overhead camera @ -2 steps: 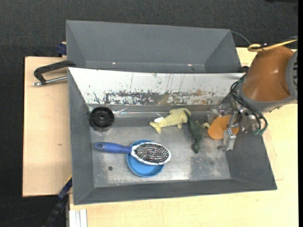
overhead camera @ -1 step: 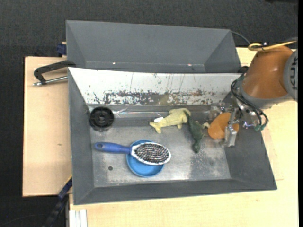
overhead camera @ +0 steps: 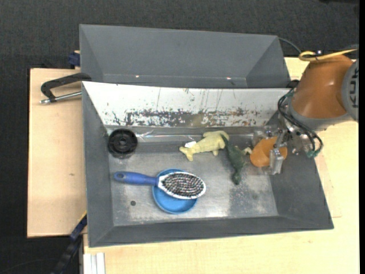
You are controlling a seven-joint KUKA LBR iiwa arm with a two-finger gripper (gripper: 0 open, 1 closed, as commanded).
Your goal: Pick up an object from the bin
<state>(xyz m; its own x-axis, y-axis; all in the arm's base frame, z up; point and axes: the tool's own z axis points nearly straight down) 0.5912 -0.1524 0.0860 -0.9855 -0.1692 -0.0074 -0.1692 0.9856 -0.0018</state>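
While a robot arm with a bulbous orange wrist cover [overhead camera: 322, 90] leans in over the right-hand rim of a grey metal bin [overhead camera: 251, 198], its jaws hang low at the right end of the bin floor, close under the scuffed back wall. Dark cables [overhead camera: 311, 144] loop at the wrist just beside them.

Seen from the overhead camera, a smooth, rounded orange object [overhead camera: 260, 156], roughly egg-shaped, lies right against the left side of the jaws. Whether it sits between them cannot be told, nor can it be told whether the jaws are open or closed.

Just left of the orange object, a dark green toy lizard [overhead camera: 235, 163] stretches from the back of the floor toward the front. Beside it, further left, a pale yellow, soft-looking toy animal [overhead camera: 206, 144] lies along the foot of the back wall.

At the front centre, a hairbrush with a blue handle and an oval white head of dark bristles [overhead camera: 181, 184] rests across a round blue dish [overhead camera: 173, 203], its handle pointing left. A black round cap [overhead camera: 122, 142] sits alone in the back left corner, well apart from the jaws.
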